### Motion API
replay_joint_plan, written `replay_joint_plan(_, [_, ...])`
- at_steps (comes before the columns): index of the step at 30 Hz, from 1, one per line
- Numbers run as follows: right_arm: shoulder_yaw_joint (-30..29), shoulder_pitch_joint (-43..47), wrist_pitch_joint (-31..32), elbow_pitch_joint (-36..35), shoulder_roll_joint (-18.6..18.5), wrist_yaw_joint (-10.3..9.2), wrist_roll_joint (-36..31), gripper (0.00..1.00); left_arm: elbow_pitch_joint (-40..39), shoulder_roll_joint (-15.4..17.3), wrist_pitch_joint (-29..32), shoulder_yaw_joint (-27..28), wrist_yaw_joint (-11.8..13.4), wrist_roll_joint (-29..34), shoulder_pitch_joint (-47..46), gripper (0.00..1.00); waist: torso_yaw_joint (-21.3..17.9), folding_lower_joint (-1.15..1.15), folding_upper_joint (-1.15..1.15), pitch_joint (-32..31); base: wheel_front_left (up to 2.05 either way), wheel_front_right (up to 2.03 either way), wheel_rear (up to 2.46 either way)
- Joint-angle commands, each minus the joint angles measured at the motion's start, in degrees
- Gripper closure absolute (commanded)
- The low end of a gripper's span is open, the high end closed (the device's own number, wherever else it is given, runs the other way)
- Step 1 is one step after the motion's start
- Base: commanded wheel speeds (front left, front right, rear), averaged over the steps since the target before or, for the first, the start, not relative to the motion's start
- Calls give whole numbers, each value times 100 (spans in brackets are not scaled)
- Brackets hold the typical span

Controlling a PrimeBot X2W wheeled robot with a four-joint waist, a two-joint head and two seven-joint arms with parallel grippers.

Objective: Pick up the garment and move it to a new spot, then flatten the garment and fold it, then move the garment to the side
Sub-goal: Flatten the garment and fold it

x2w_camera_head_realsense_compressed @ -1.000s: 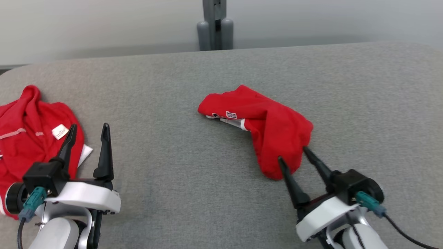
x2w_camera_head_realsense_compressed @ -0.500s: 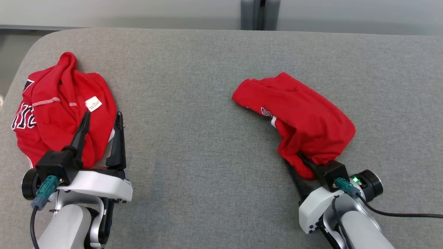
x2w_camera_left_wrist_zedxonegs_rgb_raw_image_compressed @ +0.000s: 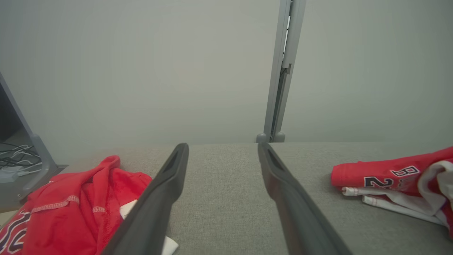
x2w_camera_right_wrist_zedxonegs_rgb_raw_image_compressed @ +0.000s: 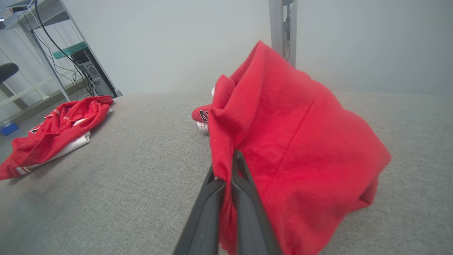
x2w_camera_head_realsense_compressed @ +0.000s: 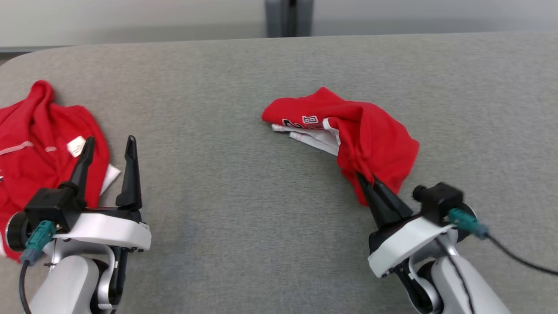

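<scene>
Pinched garment (x2w_camera_head_realsense_compressed: 375, 135) right of centre on table (x2w_camera_head_realsense_compressed: 226, 226).
Left a second red heap (x2w_camera_head_realsense_compressed: 39, 144) crumpled at the table's left edge, white label (x2w_camera_head_realsense_compressed: 76, 146) up. Held left gripper (x2w_camera_head_realsense_compressed: 110, 140) spread wide over that heap's right rim, fingers pointing far, gripping nothing. Showed a grey post (x2w_camera_head_realsense_compressed: 287, 17) beyond the far edge, near centre. Let the garment's far-left end rest on the table, white trim and dark numerals showing. Pressed right gripper (x2w_camera_head_realsense_compressed: 368, 179) together on the garment's near end, raised that end off the table in a draped fold.
</scene>
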Motion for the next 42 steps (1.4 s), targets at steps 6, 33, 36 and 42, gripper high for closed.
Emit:
replay_joint_plan(6, [-420, 189, 306, -684, -46, 2, 908, 100, -114, 166, 77, 46, 43, 10, 14, 0, -540, 0, 0, -22, 0, 0, 0])
replay_joint_plan(33, [-1637, -943, -684, 2113, -391, 2, 2652, 0, -276, 241, 307, -250, 18, 84, -184, 0, -1089, 0, 0, 119, 0, 0, 0])
replay_joint_plan(36, [-1795, -896, -949, 1943, -485, 2, 2520, 0, -270, 225, 283, -221, 32, 36, -116, 0, -1093, 0, 0, 34, 0, 0, 0])
replay_joint_plan(42, [-2199, -630, -1082, 800, -439, 2, 1648, 0, -367, 276, 250, -146, 98, -2, -4, 0, -1113, 0, 0, -98, 0, 0, 0])
